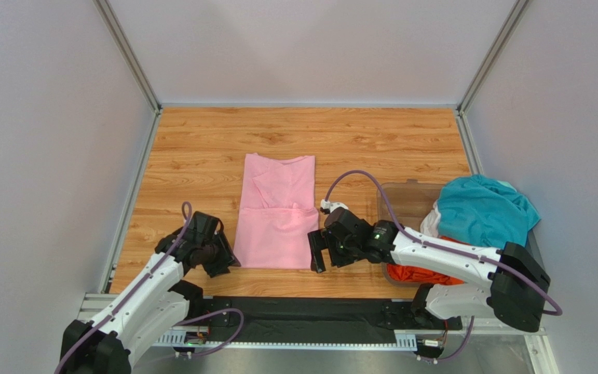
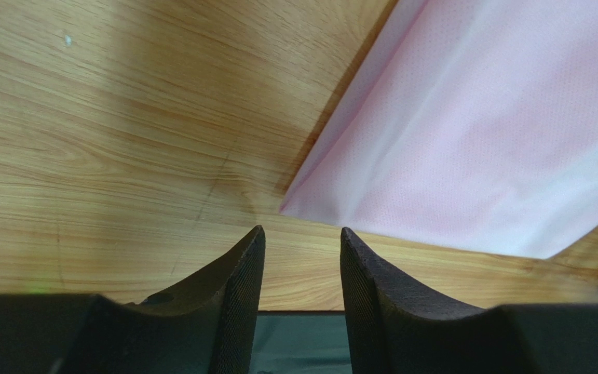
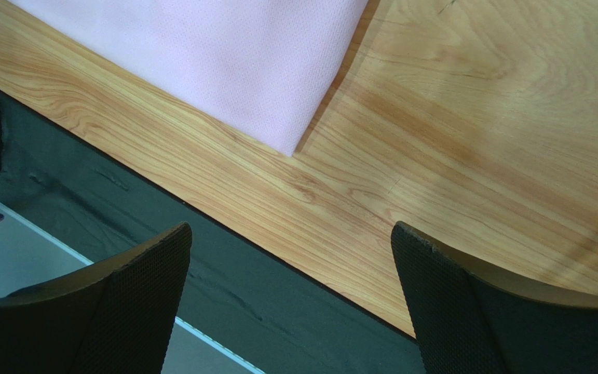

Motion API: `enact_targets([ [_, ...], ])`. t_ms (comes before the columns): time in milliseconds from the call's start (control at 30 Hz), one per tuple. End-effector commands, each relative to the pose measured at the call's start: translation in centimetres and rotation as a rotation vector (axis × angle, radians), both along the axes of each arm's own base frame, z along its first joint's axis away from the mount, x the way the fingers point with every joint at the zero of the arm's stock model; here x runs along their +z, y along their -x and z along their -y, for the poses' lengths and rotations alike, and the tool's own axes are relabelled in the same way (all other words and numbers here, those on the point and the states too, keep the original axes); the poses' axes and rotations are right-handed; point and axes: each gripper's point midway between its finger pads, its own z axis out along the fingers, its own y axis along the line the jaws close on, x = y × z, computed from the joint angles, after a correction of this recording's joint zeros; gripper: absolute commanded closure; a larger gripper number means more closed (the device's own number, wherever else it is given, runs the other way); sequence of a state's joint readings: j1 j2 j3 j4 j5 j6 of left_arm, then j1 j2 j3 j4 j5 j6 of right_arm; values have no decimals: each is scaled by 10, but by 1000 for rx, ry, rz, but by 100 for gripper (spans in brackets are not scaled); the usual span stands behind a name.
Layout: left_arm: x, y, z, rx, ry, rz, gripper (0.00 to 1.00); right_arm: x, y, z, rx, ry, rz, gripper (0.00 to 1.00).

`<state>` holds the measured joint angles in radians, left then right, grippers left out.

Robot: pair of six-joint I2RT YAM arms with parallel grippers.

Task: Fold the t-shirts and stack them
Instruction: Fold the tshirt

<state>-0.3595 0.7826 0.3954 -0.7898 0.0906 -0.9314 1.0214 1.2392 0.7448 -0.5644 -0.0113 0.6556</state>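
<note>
Pinch lower corners of pink t-shirt (image 1: 275, 214) evenly — using left pincer (image 2: 302, 236), barely parted, and right pincer (image 3: 292, 227), spread wide, both empty

The top view looks down from high behind the near edge over the whole table (image 1: 201, 140). Each wrist view faces down, close to that near edge, sharing with the top view one corner of the pink t-shirt (image 1: 275, 218).
</note>
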Motion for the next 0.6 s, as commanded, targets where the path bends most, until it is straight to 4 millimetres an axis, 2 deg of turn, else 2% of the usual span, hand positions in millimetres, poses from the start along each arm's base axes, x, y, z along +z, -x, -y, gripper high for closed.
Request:
enact_targets([
  [0, 0, -6, -9, 41, -52, 9, 52, 9, -4, -13, 10, -43, 10, 0],
  [67, 0, -11, -9, 45, -53, 19, 53, 8, -5, -14, 16, -38, 9, 0],
  [133, -3, -13, -7, 43, -51, 10, 58, 8, -5, -15, 23, -37, 6, 0],
  [333, -5, -13, -6, 14, -69, -24, 78, -1, -5, -15, 25, -7, -11, 0],
  [467, -5, -16, -8, 9, -81, -17, 78, -7, -5, -17, 41, 7, -19, 0],
  [567, -5, -17, -7, 1, -84, -15, 88, -14, -5, -16, 55, 20, -17, 1],
])
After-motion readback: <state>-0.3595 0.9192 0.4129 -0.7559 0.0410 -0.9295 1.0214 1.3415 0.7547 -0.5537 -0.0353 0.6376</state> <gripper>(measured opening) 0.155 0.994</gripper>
